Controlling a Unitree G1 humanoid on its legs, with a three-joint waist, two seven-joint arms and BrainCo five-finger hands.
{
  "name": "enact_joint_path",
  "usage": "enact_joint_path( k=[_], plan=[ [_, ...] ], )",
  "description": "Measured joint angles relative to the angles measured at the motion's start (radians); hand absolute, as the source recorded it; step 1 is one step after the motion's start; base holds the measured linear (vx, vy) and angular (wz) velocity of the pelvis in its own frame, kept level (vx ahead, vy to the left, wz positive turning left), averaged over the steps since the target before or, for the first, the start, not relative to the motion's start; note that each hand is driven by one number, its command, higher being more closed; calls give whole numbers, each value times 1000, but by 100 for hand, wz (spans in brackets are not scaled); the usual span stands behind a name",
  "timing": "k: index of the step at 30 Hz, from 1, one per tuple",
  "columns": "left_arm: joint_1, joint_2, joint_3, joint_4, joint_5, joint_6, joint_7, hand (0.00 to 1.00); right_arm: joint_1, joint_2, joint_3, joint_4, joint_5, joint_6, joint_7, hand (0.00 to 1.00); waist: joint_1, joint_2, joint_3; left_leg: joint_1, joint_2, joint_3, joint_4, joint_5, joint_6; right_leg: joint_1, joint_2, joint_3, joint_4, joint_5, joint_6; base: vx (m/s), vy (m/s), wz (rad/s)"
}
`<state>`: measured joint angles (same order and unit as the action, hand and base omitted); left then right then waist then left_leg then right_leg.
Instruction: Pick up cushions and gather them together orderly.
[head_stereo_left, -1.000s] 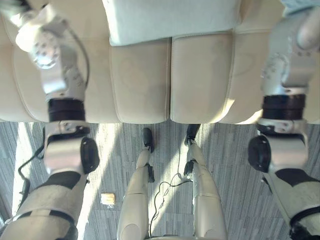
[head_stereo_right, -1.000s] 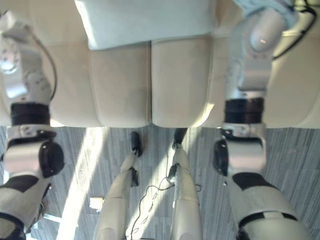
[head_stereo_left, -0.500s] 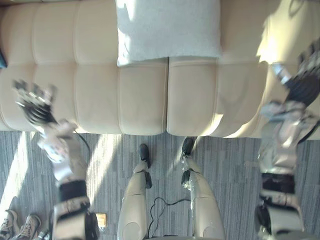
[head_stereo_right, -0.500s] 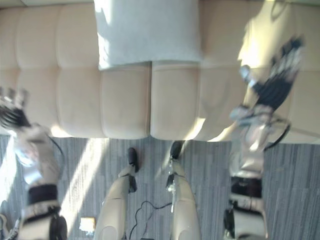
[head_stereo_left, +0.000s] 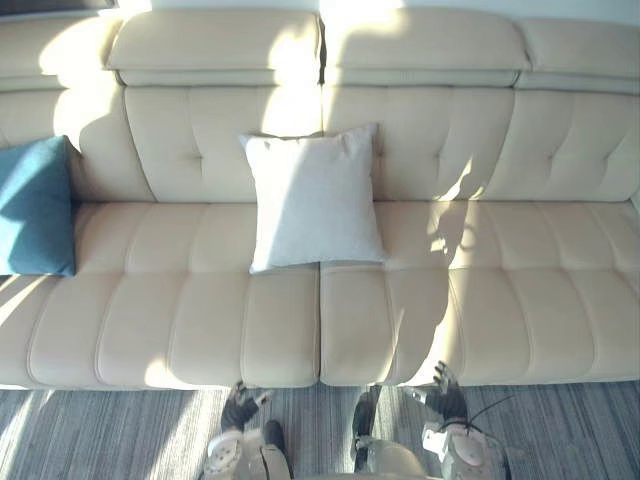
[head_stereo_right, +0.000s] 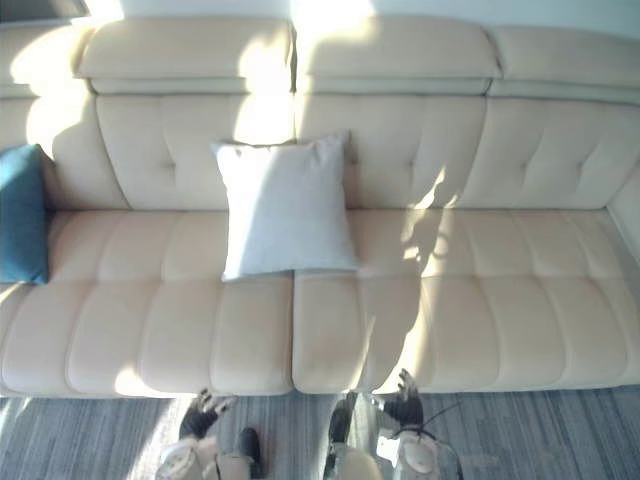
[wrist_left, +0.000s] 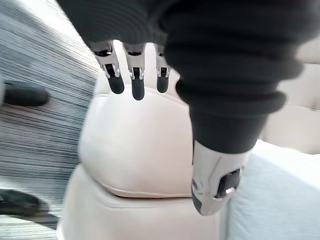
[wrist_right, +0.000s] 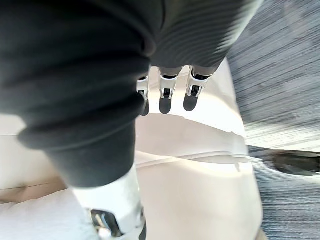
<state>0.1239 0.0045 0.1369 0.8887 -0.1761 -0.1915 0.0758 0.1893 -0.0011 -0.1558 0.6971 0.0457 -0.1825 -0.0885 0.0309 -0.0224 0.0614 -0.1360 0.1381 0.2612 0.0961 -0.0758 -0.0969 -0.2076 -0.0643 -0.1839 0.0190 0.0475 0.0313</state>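
Observation:
A white cushion (head_stereo_left: 315, 195) leans upright against the backrest at the middle of the cream sofa (head_stereo_left: 480, 300). A blue cushion (head_stereo_left: 35, 205) stands at the sofa's far left end, against the backrest. My left hand (head_stereo_left: 240, 408) and right hand (head_stereo_left: 445, 392) are low in front of the seat's front edge, well short of both cushions. In the left wrist view the fingers (wrist_left: 132, 82) are straight and hold nothing. The right wrist view shows that hand's fingers (wrist_right: 166, 94) straight over the seat as well, also empty.
The seat cushions to the right of the white cushion are bare, with sun patches across them. Grey striped carpet (head_stereo_left: 100, 435) runs along the sofa's front.
The camera has tilted up from the seat and floor to the whole sofa. Both arms have come down from over the seat to the sofa's front edge, hands empty.

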Motion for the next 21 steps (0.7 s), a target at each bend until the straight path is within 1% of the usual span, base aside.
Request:
enact_joint_path(
  k=[3,8,11,12,13,14,15,16,17,18,19,20,21],
  plan=[
    [1,6,42,63,2,5,0,0,2,-1,-11,86,-2,17,5,0,-1,5,-21,57,-17,-2,-42,6,3,60,-2,5,-56,27,1,79,35,-5],
    [-1,21,40,87,43,12,0,0,-14,-2,-37,149,-4,33,7,0,-9,3,-24,86,-43,-5,-58,9,6,93,-13,14,-81,44,13,46,40,0],
    [-16,23,36,99,60,17,1,0,-44,-1,-26,154,-4,39,7,0,-9,1,-15,97,-41,13,-52,7,8,70,-16,32,-30,40,16,-17,29,-21],
    [-28,27,21,99,59,25,4,0,-63,-2,-23,154,-4,39,6,0,-10,1,-12,85,-35,28,-34,3,16,29,-22,36,37,34,22,-77,37,-21],
    [-40,27,13,97,59,30,5,0,-73,-3,-16,153,-4,39,4,0,-10,-2,-8,68,-29,37,-16,1,22,3,-22,45,72,39,30,-119,36,-18],
    [-48,26,10,91,59,30,5,0,-82,-3,-10,153,-4,39,4,0,-4,3,0,60,-17,45,-11,1,34,-6,-22,52,98,22,46,-135,35,7],
    [-58,26,11,80,59,31,6,0,-100,2,1,149,-4,45,3,0,-9,3,20,51,-15,40,-1,4,38,-61,-53,40,339,-108,13,-128,9,31],
    [-57,27,10,72,58,31,6,0,-89,6,3,150,-4,50,4,0,-14,-8,18,50,-13,22,18,6,37,-84,-84,38,555,-185,30,-59,-52,45],
    [-53,32,14,64,58,31,9,0,-83,8,3,151,-4,52,4,0,-13,-16,15,46,-10,6,35,7,35,-70,-107,39,651,-208,48,-20,-145,50],
    [-41,40,19,61,58,32,8,0,-84,9,4,152,-4,52,4,0,-13,-33,6,11,-8,-5,70,8,34,-45,-141,49,706,-219,67,-29,-183,37],
    [-40,43,24,58,58,32,8,0,-87,9,4,152,-4,52,4,0,-12,-41,3,-8,-8,-11,90,8,33,-35,-156,57,706,-221,73,-107,-312,28],
    [-55,38,43,47,57,36,15,0,-113,6,2,149,-5,56,-3,0,3,-53,10,-75,17,-17,144,19,17,-5,-136,57,609,-269,95,-134,-291,-4],
    [-54,24,44,46,57,41,16,0,-127,1,3,142,-5,56,-7,0,18,-30,19,-89,39,-14,143,30,4,8,-108,44,547,-276,94,-143,-279,-18]
  ],
)
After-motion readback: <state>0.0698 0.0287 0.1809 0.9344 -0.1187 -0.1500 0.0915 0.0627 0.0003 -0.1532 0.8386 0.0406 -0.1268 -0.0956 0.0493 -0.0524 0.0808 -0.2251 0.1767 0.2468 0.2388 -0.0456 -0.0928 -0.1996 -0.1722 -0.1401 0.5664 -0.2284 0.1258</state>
